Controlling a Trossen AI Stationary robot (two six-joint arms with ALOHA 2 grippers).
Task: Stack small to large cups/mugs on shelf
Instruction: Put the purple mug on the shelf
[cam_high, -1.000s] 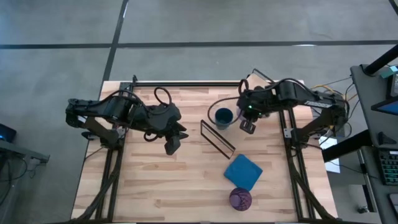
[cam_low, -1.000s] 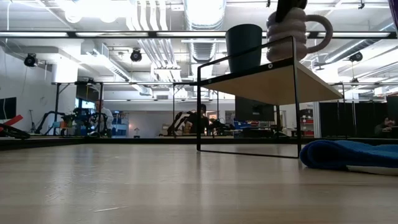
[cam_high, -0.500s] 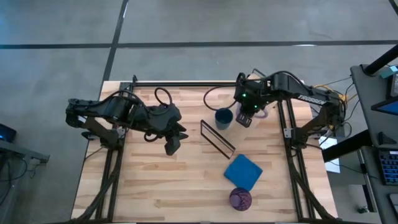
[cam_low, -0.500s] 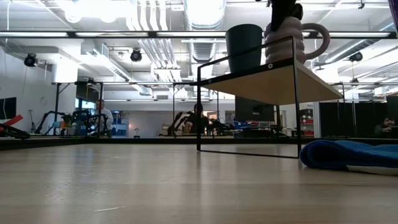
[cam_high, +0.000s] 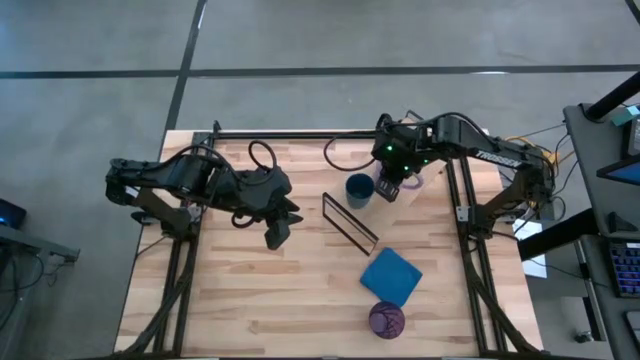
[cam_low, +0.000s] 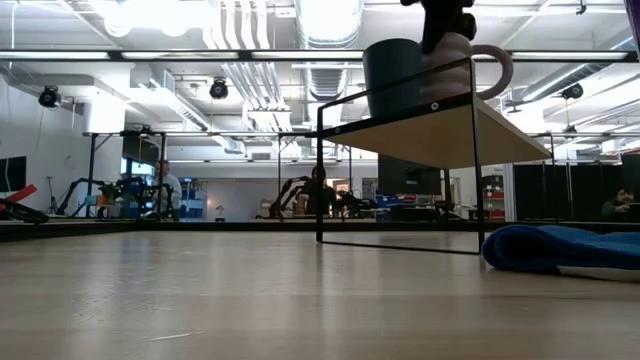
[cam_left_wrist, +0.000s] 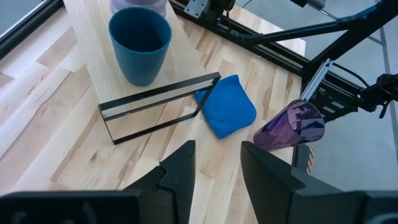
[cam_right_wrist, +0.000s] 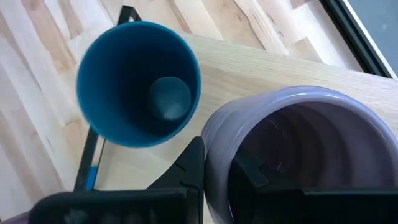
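The small dark blue cup (cam_high: 360, 187) (cam_right_wrist: 137, 87) stands upright on the pale wood shelf (cam_low: 450, 130) (cam_left_wrist: 99, 68). My right gripper (cam_high: 388, 185) (cam_right_wrist: 214, 168) is shut on the pale lavender mug (cam_low: 470, 60) (cam_right_wrist: 305, 143), right beside the blue cup on its right. The translucent purple tumbler (cam_high: 387, 319) (cam_left_wrist: 289, 124) stands on the table near its near edge. My left gripper (cam_high: 277, 232) (cam_left_wrist: 214, 168) hovers open over the table left of the shelf. My right gripper holds the lavender mug by its rim (cam_right_wrist: 217, 134) on the side facing the blue cup, one finger (cam_right_wrist: 249, 174) inside the mug and one finger (cam_right_wrist: 186, 168) outside. The fingers come from above, pointing down. The mug is upright at shelf height; whether its base touches the plank, I cannot tell.
A flat blue cloth (cam_high: 390, 275) lies on the table between the shelf and the tumbler. The shelf's black wire frame (cam_high: 350, 222) stands at its left end. Bare tabletop (cam_high: 260, 300) stretches across the near left.
My right gripper has carried the lavender mug toward the table's left and far edge, up to the blue cup. In the low view the mug now partly sits behind the cup, where it stood apart from it before. The left arm kept still.
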